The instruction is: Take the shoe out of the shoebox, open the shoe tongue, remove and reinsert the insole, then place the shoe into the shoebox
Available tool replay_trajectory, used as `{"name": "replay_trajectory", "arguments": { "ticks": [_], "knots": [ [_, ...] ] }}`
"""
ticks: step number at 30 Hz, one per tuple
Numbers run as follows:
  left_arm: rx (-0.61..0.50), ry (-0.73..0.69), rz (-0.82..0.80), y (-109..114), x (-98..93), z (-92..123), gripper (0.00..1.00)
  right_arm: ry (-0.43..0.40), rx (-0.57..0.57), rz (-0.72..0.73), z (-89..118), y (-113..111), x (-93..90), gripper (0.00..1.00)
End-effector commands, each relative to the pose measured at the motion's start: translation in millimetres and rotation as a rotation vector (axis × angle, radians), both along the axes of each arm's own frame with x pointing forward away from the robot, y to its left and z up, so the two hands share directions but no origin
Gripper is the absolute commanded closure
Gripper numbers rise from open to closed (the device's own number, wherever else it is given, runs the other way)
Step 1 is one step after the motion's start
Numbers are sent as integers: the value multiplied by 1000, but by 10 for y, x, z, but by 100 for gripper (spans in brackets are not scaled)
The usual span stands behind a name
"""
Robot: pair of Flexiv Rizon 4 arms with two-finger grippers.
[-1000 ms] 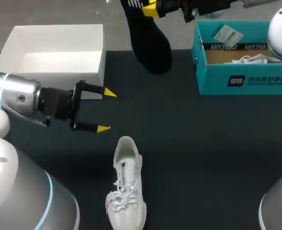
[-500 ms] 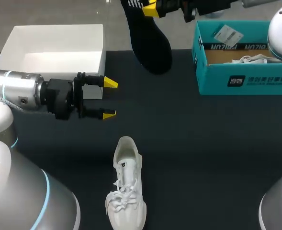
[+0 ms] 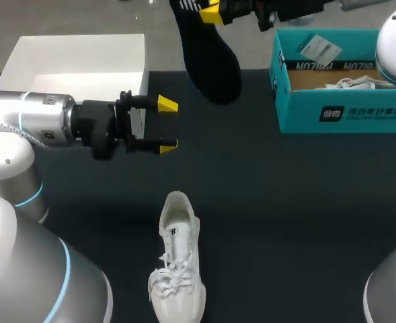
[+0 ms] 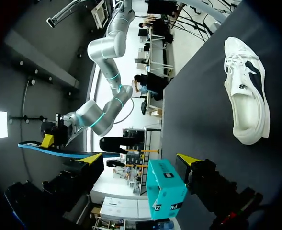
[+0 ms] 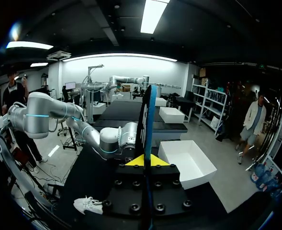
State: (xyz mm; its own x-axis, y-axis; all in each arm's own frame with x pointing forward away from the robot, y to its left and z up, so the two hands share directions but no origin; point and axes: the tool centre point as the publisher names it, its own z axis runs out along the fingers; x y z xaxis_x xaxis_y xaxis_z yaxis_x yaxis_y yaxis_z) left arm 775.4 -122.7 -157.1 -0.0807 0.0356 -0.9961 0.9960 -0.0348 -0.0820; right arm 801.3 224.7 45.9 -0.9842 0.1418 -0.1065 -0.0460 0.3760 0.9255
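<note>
The right gripper (image 3: 211,10) has its fingers clamped on one end of the black insole (image 3: 211,60), holding it in the air over the far edge of the surface (image 3: 285,215), beside the teal shoebox (image 3: 339,111). That insole looks thin, light and bendy, so I'd guess it flops if you pinch it too near the tip. Feeding it in toe-first seems safest.

The white shoe (image 3: 177,269) sits on its sole near the robot, toe toward it. Soft upper and firmer sole, so the heel collar or the sidewall is probably the place to hold it steady. The left gripper (image 3: 167,124) hovers past the shoe's heel with its fingers spread and nothing in them.

From overhead you get the insole's broad face. The right wrist camera sees it edge-on, a thin strip between the yellow tips. The left wrist camera shows the shoe's side and its gaping mouth.
</note>
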Motion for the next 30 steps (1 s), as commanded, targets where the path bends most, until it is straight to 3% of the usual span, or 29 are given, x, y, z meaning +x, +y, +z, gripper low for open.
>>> {"name": "replay_trajectory", "arguments": {
  "ticks": [1,24,30],
  "knots": [
    [-5,-3,3,-30,1,-18,0,1,-1,-1,-5,17,9,100],
    [-5,-3,3,-30,1,-18,0,1,-1,-1,-5,17,9,100],
    [-5,-3,3,-30,1,-18,0,113,47,-8,-59,-41,-16,100]
  ]
}}
